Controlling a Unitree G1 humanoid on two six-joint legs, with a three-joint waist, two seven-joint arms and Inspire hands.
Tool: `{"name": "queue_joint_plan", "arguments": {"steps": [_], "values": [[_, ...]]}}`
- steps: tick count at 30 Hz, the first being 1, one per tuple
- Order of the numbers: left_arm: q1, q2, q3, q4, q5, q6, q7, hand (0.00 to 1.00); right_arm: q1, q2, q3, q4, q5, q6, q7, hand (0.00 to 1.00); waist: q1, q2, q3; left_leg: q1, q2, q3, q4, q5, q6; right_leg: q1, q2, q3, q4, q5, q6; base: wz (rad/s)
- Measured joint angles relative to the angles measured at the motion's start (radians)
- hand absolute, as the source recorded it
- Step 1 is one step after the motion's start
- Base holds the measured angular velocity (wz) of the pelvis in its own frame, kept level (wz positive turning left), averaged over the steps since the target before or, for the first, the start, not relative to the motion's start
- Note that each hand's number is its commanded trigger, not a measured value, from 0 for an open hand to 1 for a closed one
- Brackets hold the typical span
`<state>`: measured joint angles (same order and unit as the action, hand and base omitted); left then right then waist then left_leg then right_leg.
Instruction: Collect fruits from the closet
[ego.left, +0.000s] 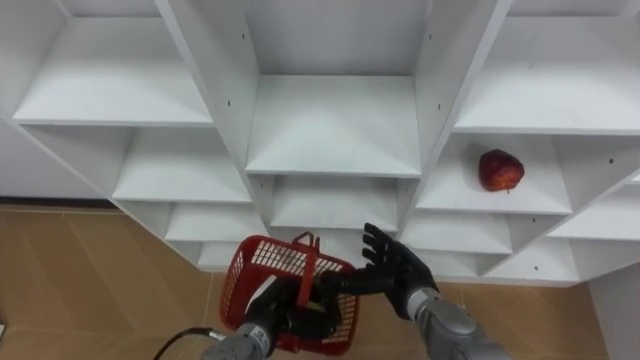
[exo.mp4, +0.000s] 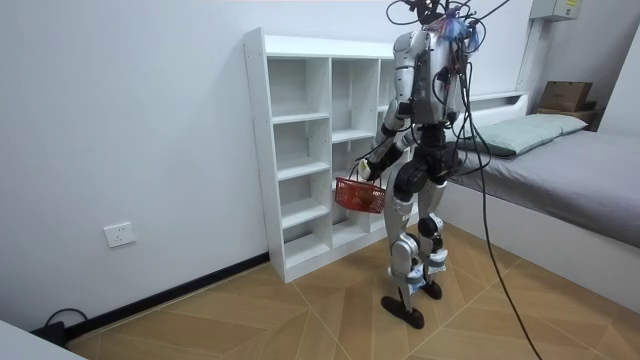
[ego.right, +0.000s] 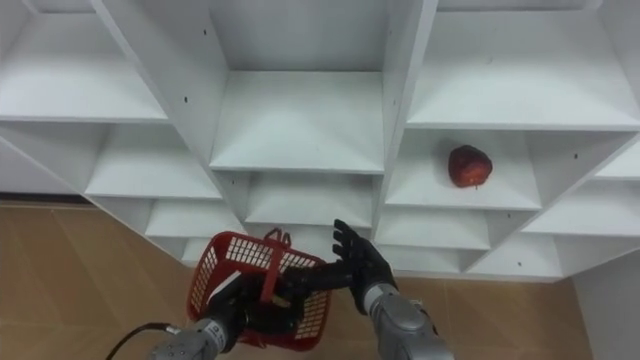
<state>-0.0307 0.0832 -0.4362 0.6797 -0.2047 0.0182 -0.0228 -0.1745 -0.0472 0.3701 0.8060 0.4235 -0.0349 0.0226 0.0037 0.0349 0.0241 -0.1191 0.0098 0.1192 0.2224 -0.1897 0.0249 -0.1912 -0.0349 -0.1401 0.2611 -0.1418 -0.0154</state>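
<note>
Before the closet, left hand grips the red basket by its handle; right hand hovers open-fingered beside it. One red fruit sits shelved, not yet collected.

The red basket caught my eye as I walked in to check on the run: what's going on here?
The robot stands facing a white shelf unit. Its left hand grips the red basket by its handle, low before the shelves. Its right hand is open, fingers spread, beside the basket. A red fruit lies on a shelf further right, above that hand, not yet collected.
</note>
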Motion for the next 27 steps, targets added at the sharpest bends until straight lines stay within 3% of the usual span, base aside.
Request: {"name": "queue_joint_plan", "arguments": {"steps": [9,15,27], "values": [[0.002,0.008,-0.002,-0.001,0.0,-0.005,0.012,1.0,0.021,-0.002,0.003,-0.043,-0.001,-0.017,-0.001,0.0,-0.001,0.012,-0.0083,0.001,0.0,0.001,0.0,0.0,0.0,0.001,0.0,-0.001,-0.001,0.0,0.0,0.0],[0.003,0.007,-0.001,-0.003,-0.001,-0.019,0.023,1.0,0.086,-0.036,0.024,-0.147,0.001,-0.022,-0.029,0.0,-0.001,0.013,-0.0098,0.027,0.002,0.002,-0.007,0.0,0.0,0.024,0.001,0.001,-0.004,0.0,0.0,-0.01],[0.02,0.031,0.002,-0.003,-0.12,-0.035,0.064,1.0,0.125,-0.076,0.018,-0.214,-0.008,-0.022,-0.099,0.0,-0.004,-0.011,-0.0146,0.075,0.002,0.018,-0.026,0.0,0.0,0.059,0.006,0.014,-0.025,0.003,0.003,-0.03]]}}
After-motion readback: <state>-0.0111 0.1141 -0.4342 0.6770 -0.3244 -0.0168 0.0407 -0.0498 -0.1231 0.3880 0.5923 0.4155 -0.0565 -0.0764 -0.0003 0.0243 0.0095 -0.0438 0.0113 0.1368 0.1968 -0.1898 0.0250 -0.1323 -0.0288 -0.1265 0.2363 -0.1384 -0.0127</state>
